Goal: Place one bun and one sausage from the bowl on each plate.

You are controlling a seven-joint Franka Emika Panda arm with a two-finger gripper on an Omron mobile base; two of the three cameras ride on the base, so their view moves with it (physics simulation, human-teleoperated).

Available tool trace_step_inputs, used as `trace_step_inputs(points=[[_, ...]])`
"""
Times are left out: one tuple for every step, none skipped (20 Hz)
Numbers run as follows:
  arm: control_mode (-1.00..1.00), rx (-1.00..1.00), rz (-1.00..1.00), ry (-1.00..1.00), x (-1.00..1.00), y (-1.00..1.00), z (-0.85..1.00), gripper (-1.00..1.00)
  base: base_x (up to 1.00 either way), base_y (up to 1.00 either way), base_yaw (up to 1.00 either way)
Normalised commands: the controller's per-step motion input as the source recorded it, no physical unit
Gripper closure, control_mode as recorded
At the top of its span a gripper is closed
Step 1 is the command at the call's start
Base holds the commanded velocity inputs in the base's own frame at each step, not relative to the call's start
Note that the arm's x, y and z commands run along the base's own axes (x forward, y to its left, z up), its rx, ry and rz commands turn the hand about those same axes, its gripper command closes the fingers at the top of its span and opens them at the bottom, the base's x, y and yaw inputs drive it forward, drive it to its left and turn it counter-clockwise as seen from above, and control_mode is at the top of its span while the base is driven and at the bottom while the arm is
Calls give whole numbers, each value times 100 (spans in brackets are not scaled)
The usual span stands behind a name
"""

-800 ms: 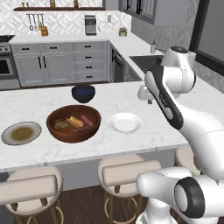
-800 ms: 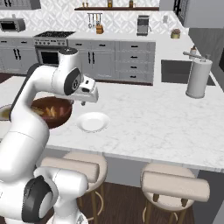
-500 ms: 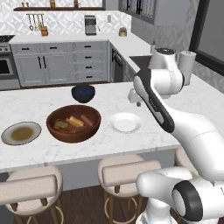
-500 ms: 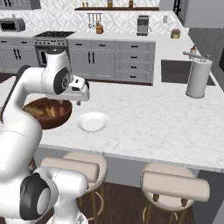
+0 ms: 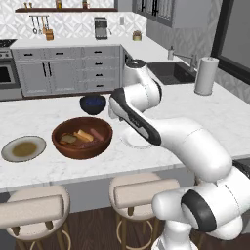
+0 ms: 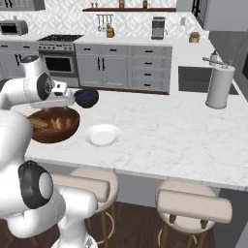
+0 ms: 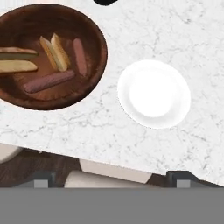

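Note:
The reddish-brown bowl (image 7: 48,57) holds two tan split buns (image 7: 54,51) and two pink sausages (image 7: 80,51). In the left base view the bowl (image 5: 82,138) stands on the marble island. To its left lies the grey-rimmed plate with an olive-brown centre (image 5: 23,148). The white plate (image 7: 154,94) lies bare just right of the bowl, and my forearm partly covers this plate (image 5: 133,140) in the left base view. My gripper (image 7: 112,182) hangs high above the counter, between bowl and white plate. It is open, its tips far apart with nothing between them.
A small dark blue bowl (image 5: 93,104) stands behind the big bowl. A paper towel roll (image 6: 220,87) and a sink (image 6: 198,80) are at the far right. Stools (image 5: 141,191) line the island's front edge. Bare marble stretches right of the white plate (image 6: 102,134).
The arm has swung from the right side of the island to the left, bringing the hand over the white plate and the bowl's right rim. Bowl and plates have not moved.

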Motion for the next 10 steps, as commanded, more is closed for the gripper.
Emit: trace_step_inputs(points=[[-100,-3,10,4,69,100,-43,-100,0,0,0],[-100,-1,15,1,64,100,-58,-100,0,0,0],[-100,0,19,0,52,100,-70,-100,0,0,0],[-100,0,19,0,38,94,-79,-100,0,0,0],[-100,0,19,-4,34,86,-84,-100,0,0,0],[-100,0,23,-15,37,89,-94,-100,0,0,0],[-100,0,23,-11,46,76,-90,-100,0,0,0],[-100,0,21,-4,46,65,-79,-100,0,0,0],[-100,0,20,0,49,56,-64,-100,0,0,0],[-100,-1,17,4,47,53,-49,-100,0,0,0]])
